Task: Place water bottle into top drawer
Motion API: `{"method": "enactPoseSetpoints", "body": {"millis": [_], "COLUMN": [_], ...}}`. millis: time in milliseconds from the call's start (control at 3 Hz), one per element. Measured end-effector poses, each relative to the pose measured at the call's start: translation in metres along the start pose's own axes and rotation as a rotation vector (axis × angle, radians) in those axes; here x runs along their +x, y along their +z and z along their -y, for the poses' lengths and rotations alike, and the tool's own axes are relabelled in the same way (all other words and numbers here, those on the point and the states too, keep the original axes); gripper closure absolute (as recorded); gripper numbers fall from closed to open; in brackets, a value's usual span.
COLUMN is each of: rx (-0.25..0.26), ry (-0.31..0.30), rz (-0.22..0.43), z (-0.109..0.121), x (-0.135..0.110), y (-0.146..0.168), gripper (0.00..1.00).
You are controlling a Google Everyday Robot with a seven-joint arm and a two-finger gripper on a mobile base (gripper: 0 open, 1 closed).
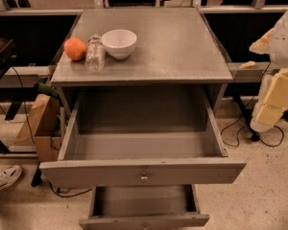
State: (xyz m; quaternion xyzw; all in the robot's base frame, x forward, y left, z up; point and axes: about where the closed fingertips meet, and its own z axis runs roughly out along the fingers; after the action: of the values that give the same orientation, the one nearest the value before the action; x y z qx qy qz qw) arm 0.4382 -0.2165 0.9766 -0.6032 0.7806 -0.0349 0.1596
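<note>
The water bottle (95,54) lies on the grey cabinet top (173,47) near its front left corner, between the orange fruit (75,48) and the white bowl (119,43). The top drawer (143,172) is pulled wide open below the cabinet top, and its inside is bare. My gripper (260,43) is at the right edge of the view, beside the cabinet's right side, far from the bottle and holding nothing that shows. The gripper is white and yellow, and its fingers are open.
The narrower lower drawer (144,221) is also pulled open beneath the top one. A cardboard box (41,123) and cables sit on the floor to the left. A shoe (4,178) is at the far left. Cables (240,128) lie on the floor to the right.
</note>
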Motion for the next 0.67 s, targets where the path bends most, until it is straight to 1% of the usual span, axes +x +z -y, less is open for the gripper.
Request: {"method": "enactPoseSetpoints", "body": {"millis": [333, 667], "rx": [0.000, 0.007], "ry": [0.000, 0.051], "rz": [0.000, 0.060], "z": [0.000, 0.004], "x": [0.000, -0.013], "y": [0.000, -0.005], "gripper": [0.00, 0.00]}}
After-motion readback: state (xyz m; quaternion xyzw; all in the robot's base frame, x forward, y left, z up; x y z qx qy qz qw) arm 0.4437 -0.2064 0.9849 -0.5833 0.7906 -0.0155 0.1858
